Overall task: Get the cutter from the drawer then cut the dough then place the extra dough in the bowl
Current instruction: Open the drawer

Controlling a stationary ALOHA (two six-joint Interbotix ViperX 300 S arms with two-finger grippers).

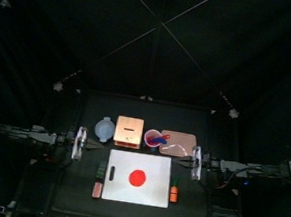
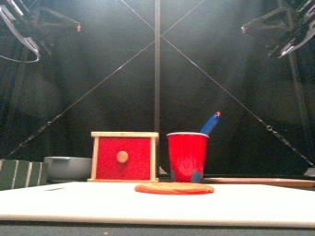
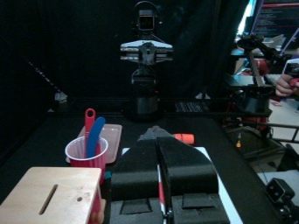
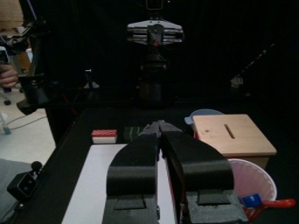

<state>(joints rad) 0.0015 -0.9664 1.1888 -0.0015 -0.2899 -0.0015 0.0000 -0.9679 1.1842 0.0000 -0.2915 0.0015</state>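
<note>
Left gripper [image 3: 156, 133]: black jaws pressed together on nothing, just off the left edge of the white cutting board [image 1: 117, 193]. Beyond those tips toward the back, blue-grey two-handled bowl [image 2: 68, 169], then pale wooden box [image 1: 132, 129], red drawer front [image 2: 124, 157] flush and shut. No round metal cutter visible; presumably inside. Between both pairs of tips, flat red dough disc [image 1: 136, 177], whole. Right gripper [image 4: 163, 128]: jaws likewise closed, empty. Looks like nothing done yet: drawer, cutting, scraps all left.

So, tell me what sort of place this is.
Likely a robot test booth: black curtains around a small black table, a white cutting board bearing a flat red dough disc, and a pale wooden box with red drawer front.
</note>
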